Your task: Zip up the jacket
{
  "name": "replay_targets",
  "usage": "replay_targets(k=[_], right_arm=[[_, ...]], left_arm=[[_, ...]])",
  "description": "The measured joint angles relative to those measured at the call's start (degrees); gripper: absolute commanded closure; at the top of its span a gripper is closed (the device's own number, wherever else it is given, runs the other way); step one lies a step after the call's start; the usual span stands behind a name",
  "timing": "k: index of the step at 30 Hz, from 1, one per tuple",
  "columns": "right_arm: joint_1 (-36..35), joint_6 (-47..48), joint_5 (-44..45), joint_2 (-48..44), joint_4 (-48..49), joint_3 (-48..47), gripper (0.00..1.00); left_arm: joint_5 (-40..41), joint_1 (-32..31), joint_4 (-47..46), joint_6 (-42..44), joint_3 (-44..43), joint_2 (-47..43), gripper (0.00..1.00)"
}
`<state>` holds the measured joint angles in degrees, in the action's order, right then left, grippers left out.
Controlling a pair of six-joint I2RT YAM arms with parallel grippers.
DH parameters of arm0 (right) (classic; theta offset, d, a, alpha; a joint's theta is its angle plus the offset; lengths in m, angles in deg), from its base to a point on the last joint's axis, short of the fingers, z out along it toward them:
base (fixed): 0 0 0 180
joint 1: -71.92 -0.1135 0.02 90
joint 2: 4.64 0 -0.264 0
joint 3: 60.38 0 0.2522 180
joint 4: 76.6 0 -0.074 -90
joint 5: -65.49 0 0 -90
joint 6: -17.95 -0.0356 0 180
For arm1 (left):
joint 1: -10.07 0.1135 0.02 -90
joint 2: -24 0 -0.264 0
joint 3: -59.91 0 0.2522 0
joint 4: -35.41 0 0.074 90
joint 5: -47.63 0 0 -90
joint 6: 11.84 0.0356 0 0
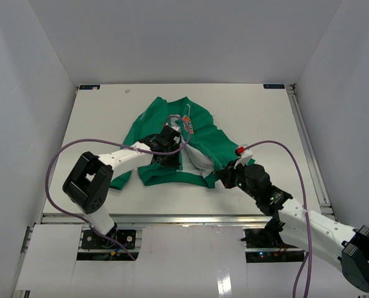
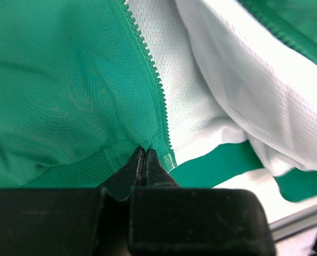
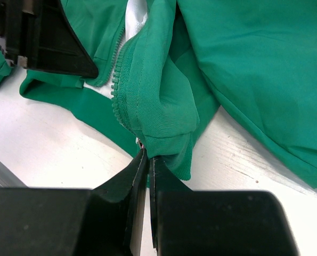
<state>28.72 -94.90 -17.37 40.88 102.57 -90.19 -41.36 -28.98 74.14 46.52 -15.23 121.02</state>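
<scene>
Jaws seemingly tight on jacket (image 1: pixel 148 121) hem edges

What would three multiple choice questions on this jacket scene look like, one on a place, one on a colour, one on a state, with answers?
1. Where on the jacket are the left gripper's jaws closed?
A. the collar
B. the bottom of a front edge, at the hem
C. a sleeve cuff
2. What colour is the lining?
A. white
B. orange
C. black
3. How is the zipper?
A. fully zipped
B. open, its sides apart
C. zipped halfway
Answers: 1 B, the left wrist view shows them pinching fabric where zipper meets hem; 2 A, pale mesh lies beside the zipper; 3 B, each wrist view shows one unjoined row.
</scene>
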Motion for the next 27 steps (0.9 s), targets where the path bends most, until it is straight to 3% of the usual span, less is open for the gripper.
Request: replay_targets(k=[3,6,11,14,15,17,18,25,27], right_arm=[[0.0,0.11,-0.02,0.24,0.01,0.0,0.92],[0.0,0.35,-0.04,0.72,0.02,0.0,0.92],[0.02,0.55,-0.04,1.38,0.02,0.0,0.92],[0.0,0.58,-0.04,1.41,0.03,0.0,0.92],[0.0,0.6,-0.04,1.42,0.04,0.0,0.92],[0.0,0.61,-0.04,1.43,0.03,0.0,0.92],[0.0,0.64,-0.04,1.46,0.04,0.0,0.92],[0.02,0.68,-0.04,1.72,0.02,0.0,0.92],[0.0,0.72,-0.04,1.73,0.02,0.0,0.92]], left_arm=[[-2.2,1.02,-1.78,-0.23,1.57,-1.85,0.87],[-3.76,1.75,-3.19,-0.47,2.72,-2.68,0.98],[-5.14,2.18,-4.5,-0.34,3.83,-2.83,1.0],[-5.54,2.21,-4.84,-0.25,4.02,-2.83,0.72],[-5.71,2.21,-4.92,-0.17,4.02,-2.83,0.74],[-6.22,2.21,-5.06,0.08,4.02,-2.83,0.97],[-6.41,2.21,-5.12,0.13,4.02,-2.83,1.0],[-7.1,2.2,-6.14,0.36,4.29,-2.85,1.0],[-7.26,2.2,-6.14,0.36,4.49,-2.85,0.82]])
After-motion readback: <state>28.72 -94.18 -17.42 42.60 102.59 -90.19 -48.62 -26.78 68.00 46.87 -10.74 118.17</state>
